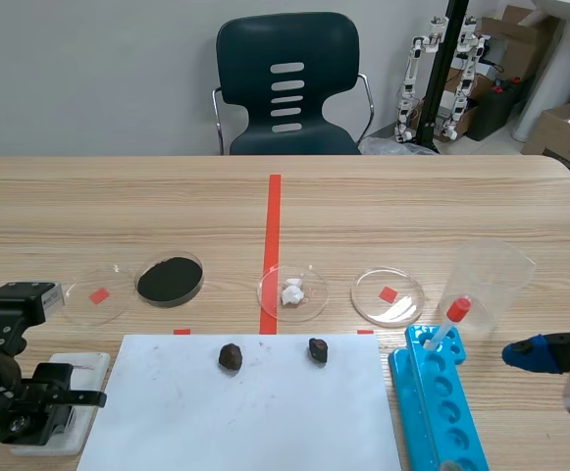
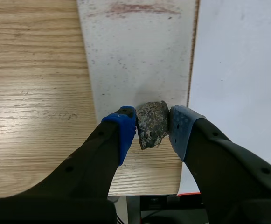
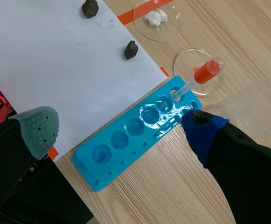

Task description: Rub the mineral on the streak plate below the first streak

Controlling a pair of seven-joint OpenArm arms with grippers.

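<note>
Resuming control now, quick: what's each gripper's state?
Left gripper: shut on the mineral, over the streak plate.
Right gripper: open, holding nothing, above the blue well tray.

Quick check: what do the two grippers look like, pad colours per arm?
Both are black with two thick, rounded fingers. The left gripper has one blue-grey dotted pad and one bright-blue pad. The right gripper is mismatched: one grey-green dotted pad, one blue pad.

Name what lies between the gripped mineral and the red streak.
Only bare, speckled streak plate separates the mineral from the reddish streak; the left wrist view shows it.
</note>
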